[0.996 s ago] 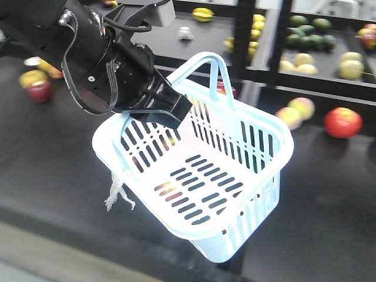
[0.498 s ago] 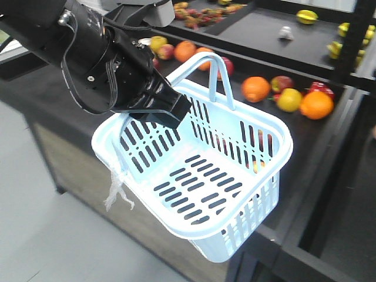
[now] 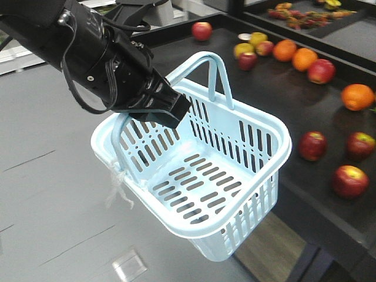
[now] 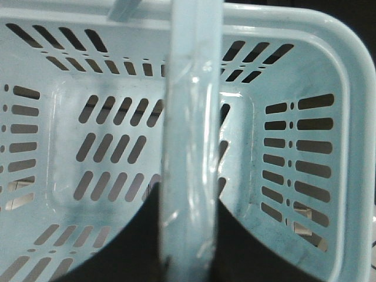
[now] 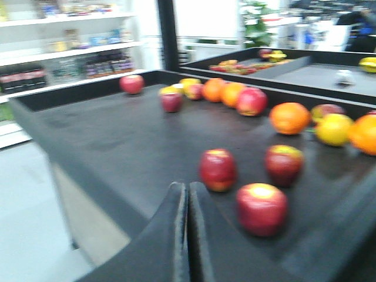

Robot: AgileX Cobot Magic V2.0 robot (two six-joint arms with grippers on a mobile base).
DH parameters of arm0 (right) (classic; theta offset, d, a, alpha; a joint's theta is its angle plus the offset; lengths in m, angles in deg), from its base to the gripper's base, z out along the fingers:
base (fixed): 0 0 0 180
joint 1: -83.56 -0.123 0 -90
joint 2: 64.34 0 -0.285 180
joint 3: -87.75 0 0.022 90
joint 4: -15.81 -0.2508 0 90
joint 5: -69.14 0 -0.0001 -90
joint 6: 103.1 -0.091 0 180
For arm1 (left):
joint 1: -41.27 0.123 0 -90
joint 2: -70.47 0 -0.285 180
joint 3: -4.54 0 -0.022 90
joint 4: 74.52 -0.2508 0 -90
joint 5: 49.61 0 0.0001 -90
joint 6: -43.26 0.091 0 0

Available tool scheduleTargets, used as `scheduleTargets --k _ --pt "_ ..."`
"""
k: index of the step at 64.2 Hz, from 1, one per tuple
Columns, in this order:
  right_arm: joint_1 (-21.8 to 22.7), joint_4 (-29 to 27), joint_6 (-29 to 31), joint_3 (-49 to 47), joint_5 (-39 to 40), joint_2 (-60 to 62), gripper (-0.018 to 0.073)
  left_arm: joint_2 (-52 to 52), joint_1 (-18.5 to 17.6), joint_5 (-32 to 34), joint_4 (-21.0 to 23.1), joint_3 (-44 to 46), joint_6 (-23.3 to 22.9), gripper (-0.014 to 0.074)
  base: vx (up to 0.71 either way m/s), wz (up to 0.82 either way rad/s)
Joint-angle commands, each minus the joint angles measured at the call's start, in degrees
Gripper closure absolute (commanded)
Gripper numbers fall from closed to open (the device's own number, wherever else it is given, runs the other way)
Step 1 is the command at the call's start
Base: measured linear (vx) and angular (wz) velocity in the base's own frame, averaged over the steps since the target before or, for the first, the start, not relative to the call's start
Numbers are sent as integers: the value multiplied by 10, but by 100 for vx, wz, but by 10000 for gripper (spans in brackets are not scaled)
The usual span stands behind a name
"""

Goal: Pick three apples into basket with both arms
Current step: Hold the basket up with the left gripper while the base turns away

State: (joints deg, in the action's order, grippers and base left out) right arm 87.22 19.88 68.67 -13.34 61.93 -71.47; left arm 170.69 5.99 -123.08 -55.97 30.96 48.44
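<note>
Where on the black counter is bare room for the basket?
Bare: the left part of the counter, between the lone back apple and the near edge. Crowded: the right, three apples in front, oranges behind.

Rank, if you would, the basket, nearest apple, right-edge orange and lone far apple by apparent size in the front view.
1. Basket, by far.
2. Nearest apple and right-edge orange look alike.
3. Lone far apple, smallest, though distance shrinks it.

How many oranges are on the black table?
4 oranges. Two sit side by side at the back, one sits alone to their right, and one is cut off by the right wrist view's edge. More may lie out of view.
</note>
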Motion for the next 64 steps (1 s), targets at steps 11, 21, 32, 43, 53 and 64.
scheduleTargets --k 11,21,32,43,53,64 --pt "3 2 5 5 43 4 563 -24 -1 16 22 13 -5 603 -15 61" --pt "3 2 5 5 43 4 563 -24 -1 16 22 13 -5 603 -14 58" --pt "3 2 5 5 43 4 563 -24 -1 16 22 13 -5 603 -11 53" --pt "3 2 5 5 43 4 563 -24 -1 16 22 13 -5 604 -7 44" --pt "3 2 5 5 43 4 563 -24 -1 16 22 13 -5 604 -4 37" --pt "3 2 5 5 43 4 563 -24 -1 16 22 13 -5 604 0 38"
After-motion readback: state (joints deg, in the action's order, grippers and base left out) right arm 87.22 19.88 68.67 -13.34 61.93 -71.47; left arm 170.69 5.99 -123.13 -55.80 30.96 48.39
